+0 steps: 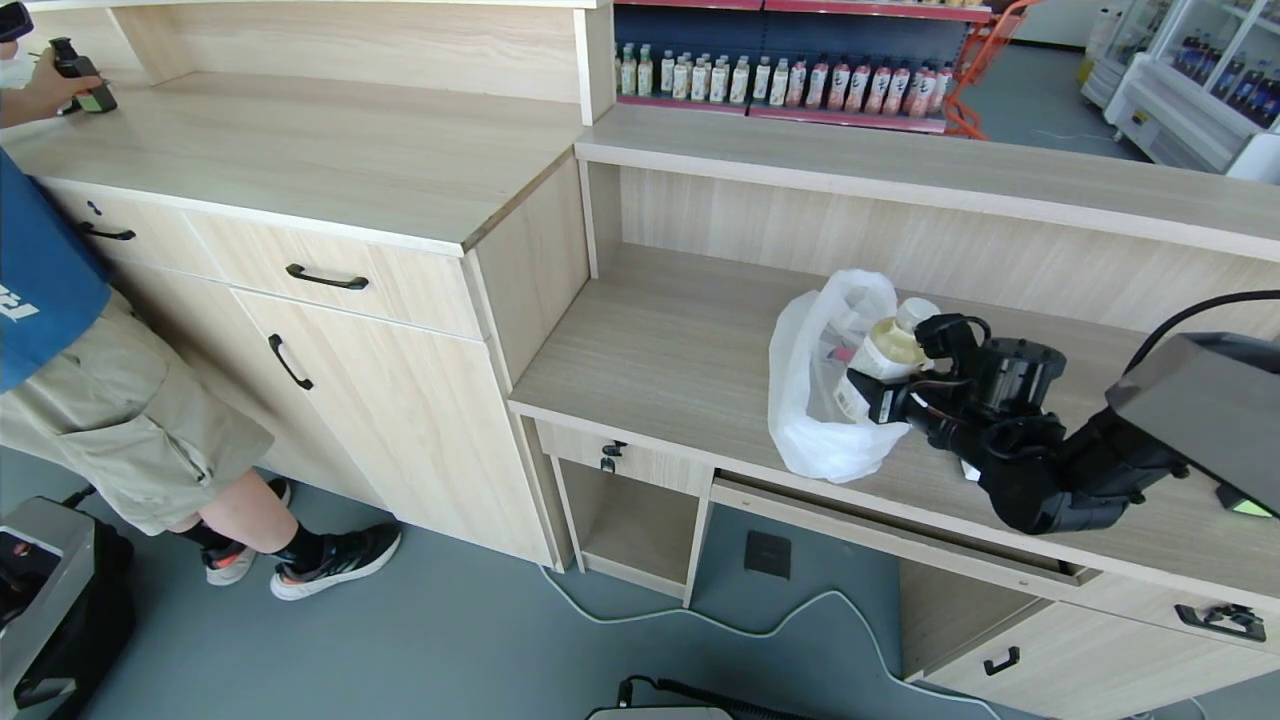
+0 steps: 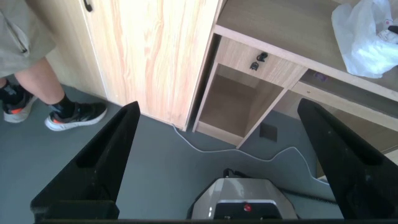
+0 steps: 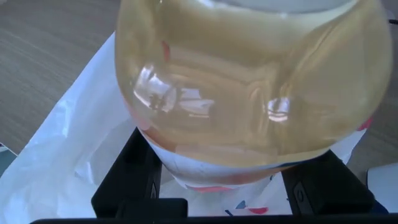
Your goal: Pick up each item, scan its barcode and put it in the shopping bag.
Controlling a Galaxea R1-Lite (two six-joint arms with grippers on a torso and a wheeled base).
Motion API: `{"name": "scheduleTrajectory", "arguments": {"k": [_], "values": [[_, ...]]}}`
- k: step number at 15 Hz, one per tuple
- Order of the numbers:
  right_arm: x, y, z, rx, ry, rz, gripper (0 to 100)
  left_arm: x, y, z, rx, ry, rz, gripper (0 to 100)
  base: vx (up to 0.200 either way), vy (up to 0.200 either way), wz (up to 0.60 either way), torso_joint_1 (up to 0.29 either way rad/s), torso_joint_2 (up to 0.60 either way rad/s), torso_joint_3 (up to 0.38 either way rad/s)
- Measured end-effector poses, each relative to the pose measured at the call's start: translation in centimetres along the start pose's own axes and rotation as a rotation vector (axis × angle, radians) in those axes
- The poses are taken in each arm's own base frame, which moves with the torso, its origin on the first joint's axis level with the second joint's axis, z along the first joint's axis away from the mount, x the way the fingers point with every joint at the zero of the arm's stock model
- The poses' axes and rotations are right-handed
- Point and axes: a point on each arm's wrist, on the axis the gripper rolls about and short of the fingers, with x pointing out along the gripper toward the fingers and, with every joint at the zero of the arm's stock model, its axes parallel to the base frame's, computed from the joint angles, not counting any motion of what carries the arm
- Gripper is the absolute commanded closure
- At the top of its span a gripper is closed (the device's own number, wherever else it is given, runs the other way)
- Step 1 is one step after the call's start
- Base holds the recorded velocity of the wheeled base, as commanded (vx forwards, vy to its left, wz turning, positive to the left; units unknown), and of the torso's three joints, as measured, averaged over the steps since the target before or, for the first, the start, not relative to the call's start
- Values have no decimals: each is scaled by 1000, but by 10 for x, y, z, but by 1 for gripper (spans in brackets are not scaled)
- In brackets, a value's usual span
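My right gripper (image 1: 893, 372) is shut on a bottle (image 1: 884, 358) of pale yellow drink with a white cap, held tilted just above the mouth of the white plastic shopping bag (image 1: 815, 400) on the low counter. Up close, the bottle (image 3: 249, 81) sits between the black fingers (image 3: 134, 177) with the bag (image 3: 68, 149) right beneath it. My left gripper (image 2: 217, 158) hangs high over the grey floor, open, with nothing between its fingers (image 2: 99, 155). From there the bag (image 2: 367, 37) shows up on the counter.
The low counter (image 1: 660, 350) has a raised back ledge (image 1: 900, 170). A tall cabinet (image 1: 300, 170) stands to the left, with a person beside it holding a dark bottle (image 1: 82, 75). A dark device (image 1: 1200, 410) sits at the counter's right. Shelves of bottles (image 1: 780, 80) stand behind.
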Motion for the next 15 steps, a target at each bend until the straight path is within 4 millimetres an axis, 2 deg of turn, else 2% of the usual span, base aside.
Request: {"name": "scheduleTrajectory", "arguments": {"k": [4,10,11,15], "values": [[-1,-1,-19,-57,59,18,100,0,0,0,0,0,0,0,0,0,0,0,0,0],[0,-2,-29,-93,81,18,100,0,0,0,0,1,0,0,0,0,0,0,0,0],[0,-2,-31,-100,83,17,0,0,0,0,0,1,0,0,0,0,0,0,0,0],[2,-2,-31,-108,76,18,0,0,0,0,0,1,0,0,0,0,0,0,0,0]]}}
